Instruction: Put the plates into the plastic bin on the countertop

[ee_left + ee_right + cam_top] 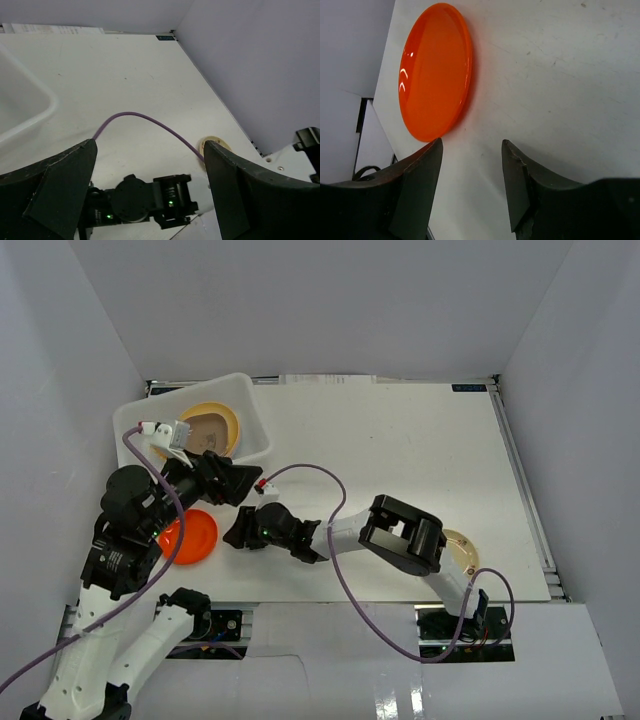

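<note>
An orange plate [191, 538] lies on the white countertop [400, 460] near the front left; it also shows in the right wrist view [435, 70]. My right gripper [236, 531] is open and empty just to the right of it, jaws apart over bare countertop [470, 150]. My left gripper [238, 483] is open and empty, held above the right arm's wrist [150, 146]. The plastic bin [250, 410] at the back left holds a yellow plate [227, 417] with a brown plate [205, 428] on it. A cream plate [464, 550] lies at the front right, partly under the right arm [216, 144].
A purple cable [310, 472] loops over the countertop from the right wrist. The bin's corner [30, 110] shows at the left of the left wrist view. White walls enclose the countertop; dark rails [520, 470] run along its edges.
</note>
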`<state>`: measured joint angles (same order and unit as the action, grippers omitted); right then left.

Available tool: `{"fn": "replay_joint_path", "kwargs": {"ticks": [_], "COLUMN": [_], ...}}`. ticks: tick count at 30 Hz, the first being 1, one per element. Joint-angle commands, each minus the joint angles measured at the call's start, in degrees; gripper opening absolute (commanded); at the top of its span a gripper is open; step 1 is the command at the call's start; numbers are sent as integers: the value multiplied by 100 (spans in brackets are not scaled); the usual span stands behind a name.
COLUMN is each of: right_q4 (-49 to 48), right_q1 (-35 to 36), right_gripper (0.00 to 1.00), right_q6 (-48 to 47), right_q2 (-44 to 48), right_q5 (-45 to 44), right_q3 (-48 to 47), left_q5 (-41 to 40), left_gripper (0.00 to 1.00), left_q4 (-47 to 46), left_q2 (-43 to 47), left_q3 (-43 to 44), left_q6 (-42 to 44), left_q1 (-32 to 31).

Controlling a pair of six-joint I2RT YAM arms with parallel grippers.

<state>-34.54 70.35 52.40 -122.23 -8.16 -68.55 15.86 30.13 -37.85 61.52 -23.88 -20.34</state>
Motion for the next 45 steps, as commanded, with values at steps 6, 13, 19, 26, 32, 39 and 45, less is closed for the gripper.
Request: {"fn": "replay_joint_path", "kwargs": {"ticks": [6, 13, 19, 26, 32, 39, 45], "right_q4": [580, 440, -260, -940, -467, 103, 1369], "right_q1": [59, -214, -232, -188, -494, -1163, -1436], "right_gripper": [52, 41, 8, 8, 8, 8, 8], "right_q6": [789, 1192, 1202, 308, -836, -1179, -1829], "right_q2": [-1144, -1601, -1339, 635, 1448, 606, -1072], "right_q5": [16, 701, 527, 465, 254, 210, -387], "right_q3": [-1713, -2022, -1452, 24, -332, -1955, -4583], "left_q5": [647, 884, 682, 664, 629, 541, 436], "left_gripper": [98, 98, 98, 98, 98, 98, 98], "left_q4": [607, 1117, 1241, 969, 740, 670, 617], "left_q2": [383, 489, 568, 480, 515, 620, 603], "left_q3": [-35, 422, 712, 1160, 1161, 810, 502], "left_q6": [-64, 15, 6, -12, -20, -73, -108], "left_q1": [21, 30, 21, 21, 30, 21, 21]}}
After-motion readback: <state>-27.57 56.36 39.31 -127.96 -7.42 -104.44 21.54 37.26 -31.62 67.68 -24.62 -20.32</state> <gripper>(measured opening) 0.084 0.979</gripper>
